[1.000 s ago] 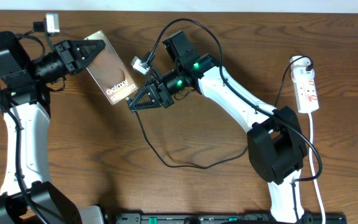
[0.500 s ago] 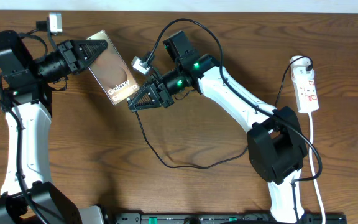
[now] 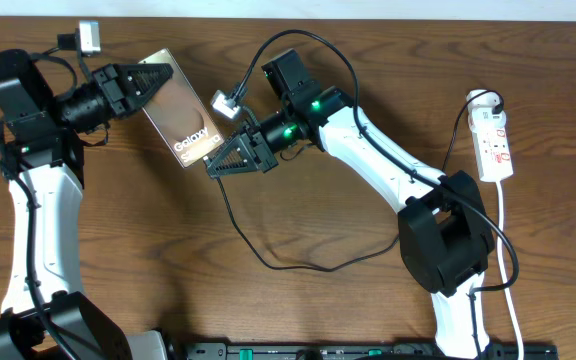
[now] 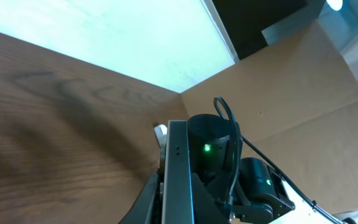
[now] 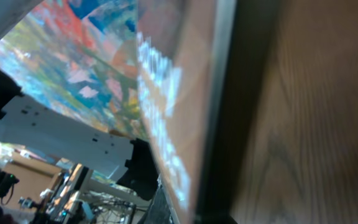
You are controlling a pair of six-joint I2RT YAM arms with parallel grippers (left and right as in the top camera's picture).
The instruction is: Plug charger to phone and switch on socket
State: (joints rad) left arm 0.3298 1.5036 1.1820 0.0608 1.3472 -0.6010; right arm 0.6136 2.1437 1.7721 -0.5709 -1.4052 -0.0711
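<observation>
Two grippers, and both are shut tight. The left gripper (image 3: 161,78) is clamped on the upper end of the flat rectangular bronze-screened phone (image 3: 183,122). It holds the phone on a slant near the far left corner of the brown wooden table (image 3: 298,310). The left wrist view shows the phone edge-on between the fingers. The right gripper (image 3: 214,168) sits just beside the phone's lower end, its jaws closed on the tip of the long thin black charger cable (image 3: 268,258). The connector itself is hidden. The cable drops from the fingertips toward the near edge and loops back under the right arm. Compared with a second ago, the phone has edged slightly toward the right gripper, narrowing the gap. Over the last half second almost nothing shifts. The small white power strip (image 3: 495,145) lies unmoved by the right edge of the table, well apart from both grippers.
</observation>
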